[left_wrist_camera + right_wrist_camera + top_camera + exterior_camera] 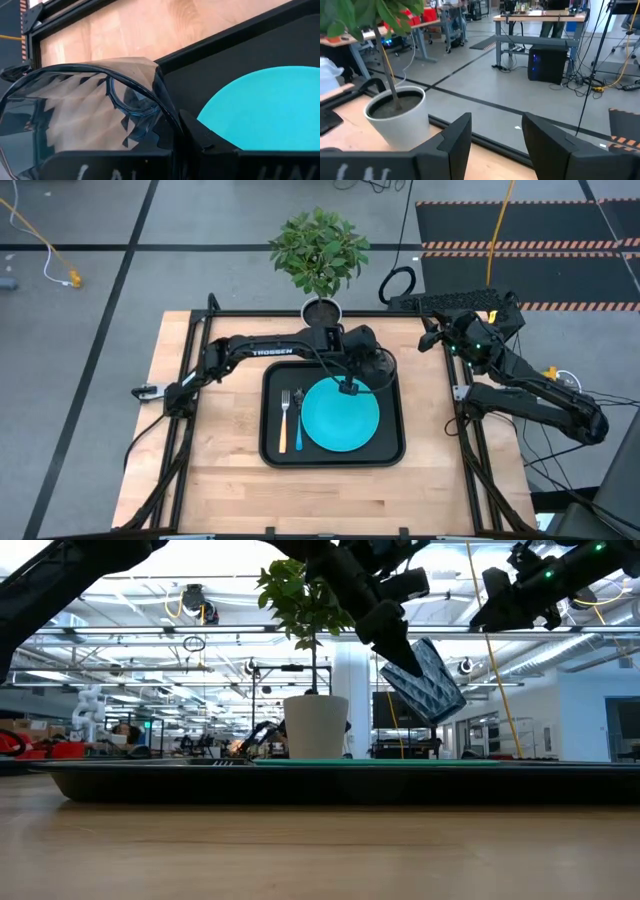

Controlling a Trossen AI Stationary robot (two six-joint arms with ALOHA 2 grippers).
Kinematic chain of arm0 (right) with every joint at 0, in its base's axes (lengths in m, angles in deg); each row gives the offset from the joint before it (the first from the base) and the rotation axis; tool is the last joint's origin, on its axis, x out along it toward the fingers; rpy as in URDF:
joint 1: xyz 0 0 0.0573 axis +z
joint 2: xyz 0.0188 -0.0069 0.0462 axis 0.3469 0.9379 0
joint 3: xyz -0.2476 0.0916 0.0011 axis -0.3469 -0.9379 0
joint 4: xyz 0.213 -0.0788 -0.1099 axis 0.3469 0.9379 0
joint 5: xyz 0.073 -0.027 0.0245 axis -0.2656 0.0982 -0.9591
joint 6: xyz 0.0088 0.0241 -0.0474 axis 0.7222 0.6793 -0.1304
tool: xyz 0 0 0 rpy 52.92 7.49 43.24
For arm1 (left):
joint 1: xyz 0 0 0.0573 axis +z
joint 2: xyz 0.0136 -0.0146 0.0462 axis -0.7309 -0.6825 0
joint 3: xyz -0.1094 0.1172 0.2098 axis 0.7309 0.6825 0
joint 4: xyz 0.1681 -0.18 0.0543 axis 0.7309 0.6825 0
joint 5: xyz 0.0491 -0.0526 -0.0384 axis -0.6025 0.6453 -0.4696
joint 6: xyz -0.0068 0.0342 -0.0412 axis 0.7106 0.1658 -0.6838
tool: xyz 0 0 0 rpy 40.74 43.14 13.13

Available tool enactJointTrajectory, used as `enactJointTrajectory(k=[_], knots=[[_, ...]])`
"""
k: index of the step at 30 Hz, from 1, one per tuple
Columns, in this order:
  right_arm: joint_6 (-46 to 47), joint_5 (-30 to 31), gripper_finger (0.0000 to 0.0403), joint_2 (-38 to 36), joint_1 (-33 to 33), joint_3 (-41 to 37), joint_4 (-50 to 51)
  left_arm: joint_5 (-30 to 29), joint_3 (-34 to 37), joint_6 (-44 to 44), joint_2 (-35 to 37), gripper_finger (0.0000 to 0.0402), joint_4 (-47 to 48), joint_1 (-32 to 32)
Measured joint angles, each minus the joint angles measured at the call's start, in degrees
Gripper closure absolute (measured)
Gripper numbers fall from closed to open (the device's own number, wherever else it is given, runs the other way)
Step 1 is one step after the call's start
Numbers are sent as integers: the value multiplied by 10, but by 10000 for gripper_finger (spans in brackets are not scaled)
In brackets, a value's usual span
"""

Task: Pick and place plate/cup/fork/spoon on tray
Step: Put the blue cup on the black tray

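Now the table (pixel 190 490) is carrying the tray (pixel 390 450) near its middle, and the plate (pixel 340 418) is lying in the tray's right part. Just left of the plate, the fork (pixel 283 420) and spoon (pixel 298 420) are lying side by side, apart from it. The left hand (pixel 348 387) is hanging tilted above the plate's far rim, its fingers clamping the cup (pixel 430 680) clear of the tray. The right hand (pixel 432 338) is waiting above the table's far right part, fingers spread, holding nothing.
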Motion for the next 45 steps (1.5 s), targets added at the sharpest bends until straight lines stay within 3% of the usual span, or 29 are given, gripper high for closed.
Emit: enactJointTrajectory(k=[17, 27, 45], knots=[[-4, -4, 234, 2, 1, 0, 12, 1, 0, -9, -42, 379, -21, 2], [31, -89, 234, 4, 2, 0, 20, 6, 0, -10, -43, 373, -11, 2], [46, -107, 234, 4, 3, 0, 72, 10, 0, 11, -49, 371, -4, 2]])
